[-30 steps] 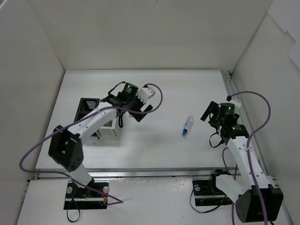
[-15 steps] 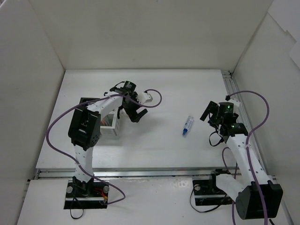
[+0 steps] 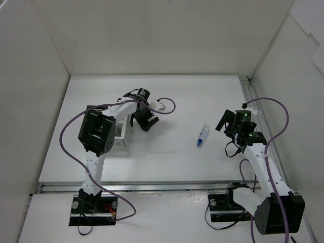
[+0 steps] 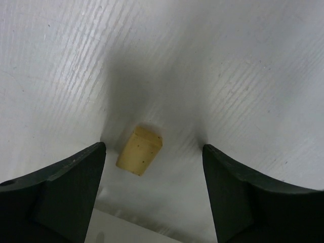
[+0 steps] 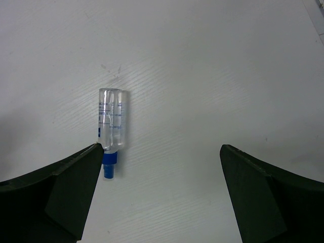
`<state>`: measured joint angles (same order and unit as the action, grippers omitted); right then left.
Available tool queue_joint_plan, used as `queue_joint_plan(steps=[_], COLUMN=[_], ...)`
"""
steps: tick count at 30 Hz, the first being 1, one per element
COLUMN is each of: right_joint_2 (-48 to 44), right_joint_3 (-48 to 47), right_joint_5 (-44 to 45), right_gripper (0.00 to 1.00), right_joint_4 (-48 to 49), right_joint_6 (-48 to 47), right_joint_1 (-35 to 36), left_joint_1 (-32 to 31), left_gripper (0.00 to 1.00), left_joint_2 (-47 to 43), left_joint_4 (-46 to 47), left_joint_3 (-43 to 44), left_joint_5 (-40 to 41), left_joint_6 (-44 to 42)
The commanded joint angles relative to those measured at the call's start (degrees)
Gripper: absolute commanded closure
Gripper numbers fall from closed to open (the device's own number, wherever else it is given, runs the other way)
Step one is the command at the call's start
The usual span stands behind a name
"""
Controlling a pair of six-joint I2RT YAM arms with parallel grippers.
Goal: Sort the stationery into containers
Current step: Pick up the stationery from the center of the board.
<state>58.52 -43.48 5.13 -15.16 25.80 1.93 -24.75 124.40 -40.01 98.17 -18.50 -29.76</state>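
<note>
A small beige eraser block (image 4: 139,151) lies on the white table between my left gripper's (image 4: 153,148) open fingers, nearer the left finger and touching neither. In the top view the left gripper (image 3: 144,120) hangs low beside the white container (image 3: 120,136) and hides the eraser. The black container (image 3: 89,110) is mostly hidden behind the left arm. A clear tube with a blue cap (image 5: 111,126) lies on the table just ahead of my right gripper's (image 5: 161,147) left finger. It also shows in the top view (image 3: 202,135), left of the open, empty right gripper (image 3: 226,124).
White walls enclose the table on the left, back and right. A metal rail (image 3: 246,88) runs along the table's right edge. A purple cable loops off each arm. A pale edge, probably the white container's, (image 4: 121,228) shows at the bottom of the left wrist view.
The left arm has folded its elbow in over the containers and its gripper has tipped down toward the table. The right arm and the tube have not moved.
</note>
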Motion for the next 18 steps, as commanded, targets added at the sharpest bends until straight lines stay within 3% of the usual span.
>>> queue_joint_plan(steps=[1,8,10,12,15,18], right_joint_2=[0.28,-0.16,-0.34,-0.43,-1.13,-2.27], right_joint_3=[-0.9,-0.9,-0.9,-0.81,-0.64,-0.2], right_joint_5=[0.59,0.76,0.59,0.41,0.32,0.41], right_gripper=[0.02,0.02,0.02,0.02,0.02,0.02], right_joint_4=[2.59,2.59,2.59,2.59,2.68,2.59], right_joint_6=[-0.49,-0.58,-0.58,-0.49,-0.49,-0.58], right_joint_1=[0.18,0.26,0.18,0.18,0.09,0.18], left_joint_1=[-0.3,-0.91,-1.43,-1.44,-1.44,-1.97], left_gripper=[0.3,0.6,0.62,0.74,1.0,1.0], left_joint_2=[-0.21,-0.21,-0.82,-1.17,-2.83,-6.95], left_joint_4=[-1.04,-1.39,-0.34,-0.16,1.41,2.83], left_joint_3=[1.33,1.5,0.97,1.67,2.81,2.29], left_joint_5=[4.87,6.29,6.29,6.02,5.93,3.48], left_joint_6=[0.58,2.07,2.42,3.21,5.06,6.55])
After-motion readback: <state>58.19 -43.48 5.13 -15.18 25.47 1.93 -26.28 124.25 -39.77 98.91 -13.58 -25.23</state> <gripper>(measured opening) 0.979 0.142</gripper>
